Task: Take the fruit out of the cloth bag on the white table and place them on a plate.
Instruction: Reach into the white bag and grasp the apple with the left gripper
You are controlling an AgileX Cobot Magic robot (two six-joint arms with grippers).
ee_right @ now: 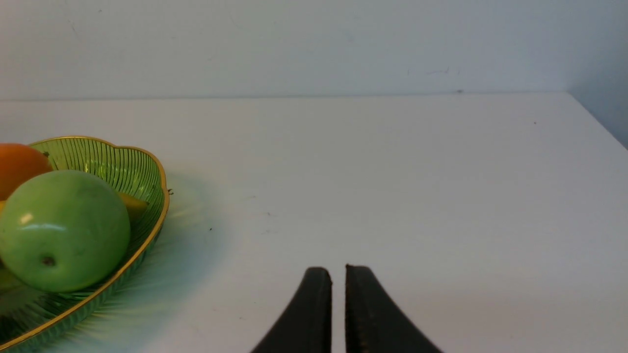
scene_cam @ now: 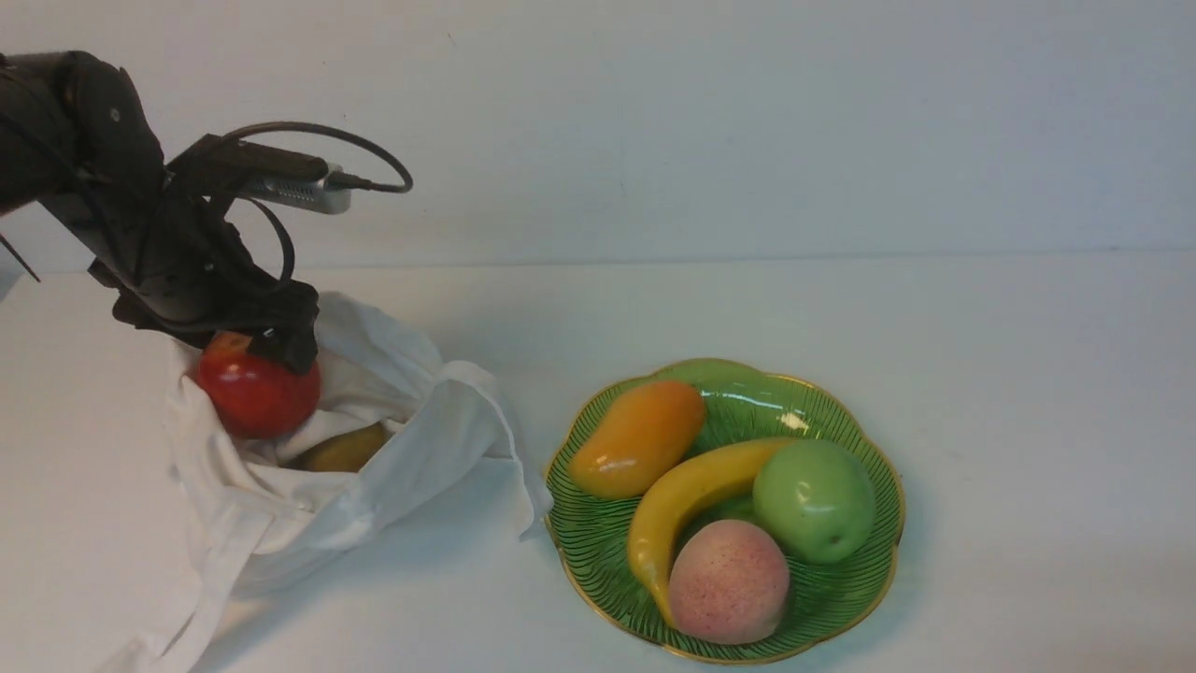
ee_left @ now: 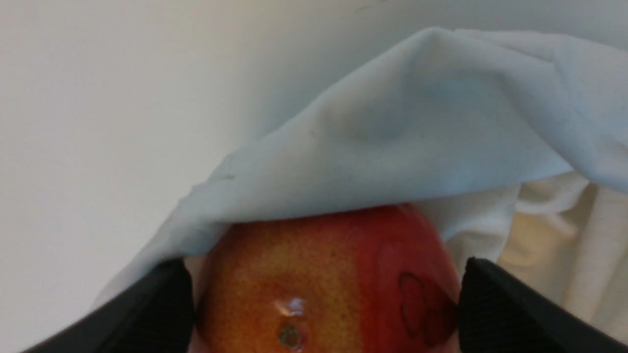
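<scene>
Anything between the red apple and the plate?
Yes: the near folds and raised right side of the cloth bag stand between the red apple and the green plate. Beyond the bag, nothing visible blocks the way.

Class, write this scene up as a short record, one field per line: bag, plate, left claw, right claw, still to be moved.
bag: white cloth bag, open, left of the plate
in the bag: red apple; olive-yellow fruit, partly hidden by cloth
plate: green with gold rim
on the plate: mango, banana, green apple, peach
left claw: at the red apple, one finger on either side; grip unclear
right claw: nearly closed, nothing between its fingers
still to be moved: red apple, olive-yellow fruit
</scene>
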